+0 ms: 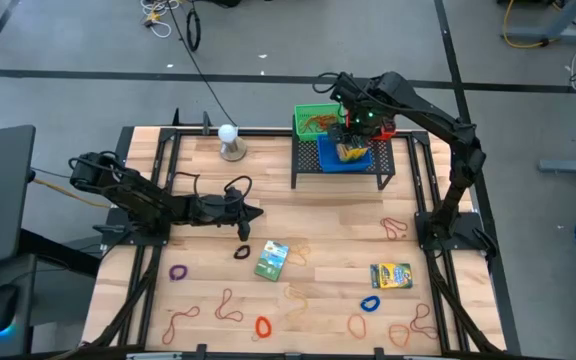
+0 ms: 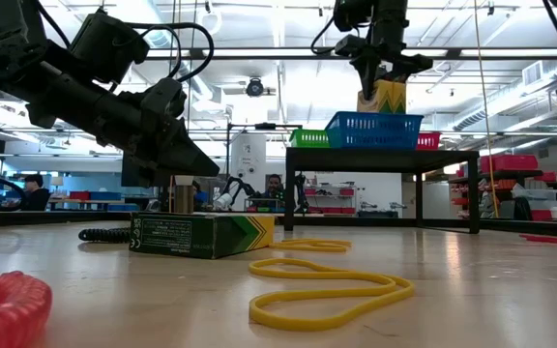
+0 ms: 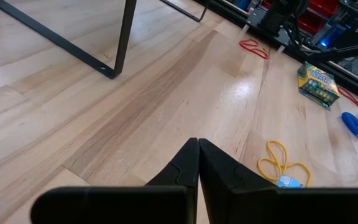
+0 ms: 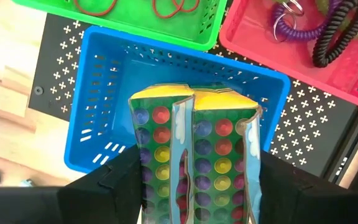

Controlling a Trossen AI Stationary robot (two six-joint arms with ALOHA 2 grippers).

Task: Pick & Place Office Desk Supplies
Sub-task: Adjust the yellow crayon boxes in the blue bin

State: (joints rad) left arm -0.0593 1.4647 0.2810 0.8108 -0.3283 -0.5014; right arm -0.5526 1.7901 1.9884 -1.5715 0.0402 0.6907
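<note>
My right gripper is over the black mesh rack at the far right, shut on a crayon box with a yellow top and rows of coloured dots. The box hangs above the blue basket. My left gripper is shut and holds nothing, hovering left of the table's middle over bare wood. A green crayon box and a yellow-green one lie flat on the table. Rubber bands and coloured loops lie scattered toward the near edge. My right gripper pinches the crayon box between its two fingers by its two opposite side edges. The fingers come from above, pointing down. The box hangs upright, its yellow end toward the blue basket. In the low view that end is level with the basket's rim.
A green basket with rubber bands and a red basket with coiled loops flank the blue one on the rack. A white ball on a stand is on the table, left of the rack. A yellow band lies near the green box.
</note>
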